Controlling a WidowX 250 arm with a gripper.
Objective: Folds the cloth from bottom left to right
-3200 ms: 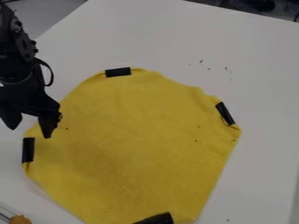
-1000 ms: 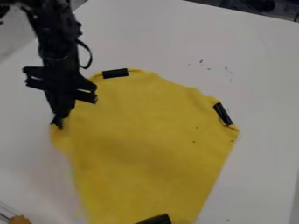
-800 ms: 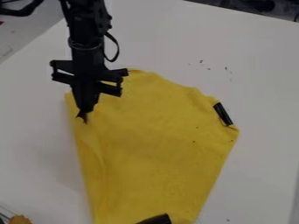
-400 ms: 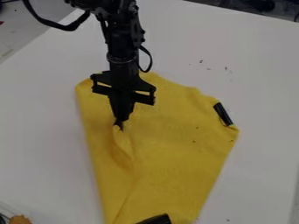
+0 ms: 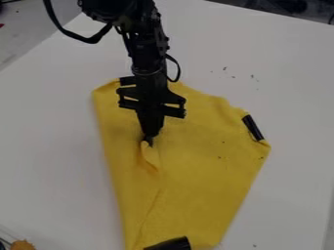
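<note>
My gripper hangs over the middle of the yellow cloth, its fingertips together on the cloth's folded-over left part. That left part lies across the middle, with a small raised pucker just below the fingertips and a crease running down toward the bottom edge. The fold gives the cloth a nearly straight left side. Black tape strips are on the cloth at the upper left, partly behind the gripper, at the right and at the bottom.
The cloth lies on a white table. An orange-brown object stands at the bottom left corner beside some thin metal. Dark items are beyond the table's far edge at the top right.
From above the cloth's left edge, the gripper closed on that edge and moved right, carrying it over the middle. The left side has folded inward, and its black strip went out of sight.
</note>
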